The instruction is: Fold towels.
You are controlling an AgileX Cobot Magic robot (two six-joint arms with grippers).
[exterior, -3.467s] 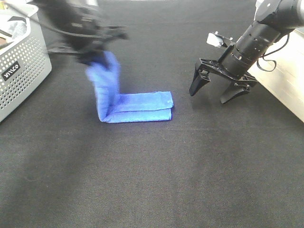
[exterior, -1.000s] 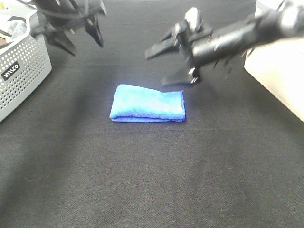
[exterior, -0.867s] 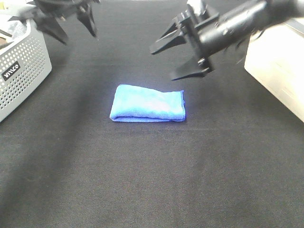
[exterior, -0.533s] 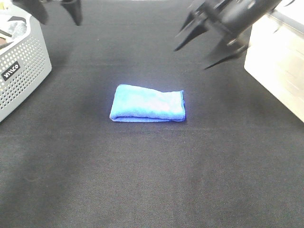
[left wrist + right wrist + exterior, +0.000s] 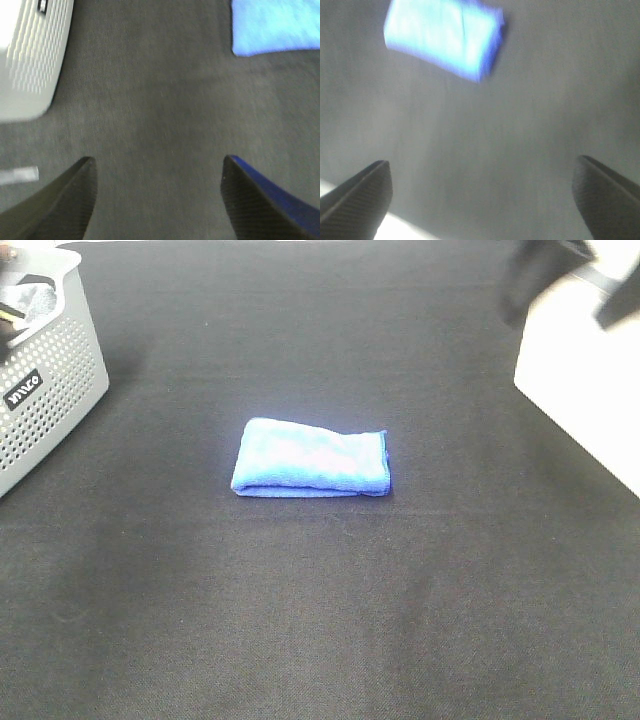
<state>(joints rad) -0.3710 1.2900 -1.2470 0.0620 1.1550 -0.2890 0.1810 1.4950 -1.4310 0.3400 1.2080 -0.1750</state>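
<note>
Exterior high view: we are now seeing the towel (image 5: 311,458) lying alone on the black table (image 5: 320,620), folded into a compact rectangle a little above the middle of the picture, with its thick folded edge toward 6 o'clock. A moment ago both arms were hanging over the far side of the table, the left one near 11 o'clock and the right one near 1 o'clock. Now they are pulling away: only a dark blur of the right arm (image 5: 545,275) is remaining at 1 o'clock, and the left arm is gone from this view.

In the wrist views we are seeing both claws released. The left gripper (image 5: 157,200) is holding its fingers wide apart with only table between them, and the right gripper (image 5: 482,192) is doing the same. Both are well apart from the towel. The grey basket (image 5: 45,400) is standing at 10 o'clock.

We are judging that the folding of this towel is complete and that the arms are retreating. Whether another towel is waiting in the basket, we cannot tell.
</note>
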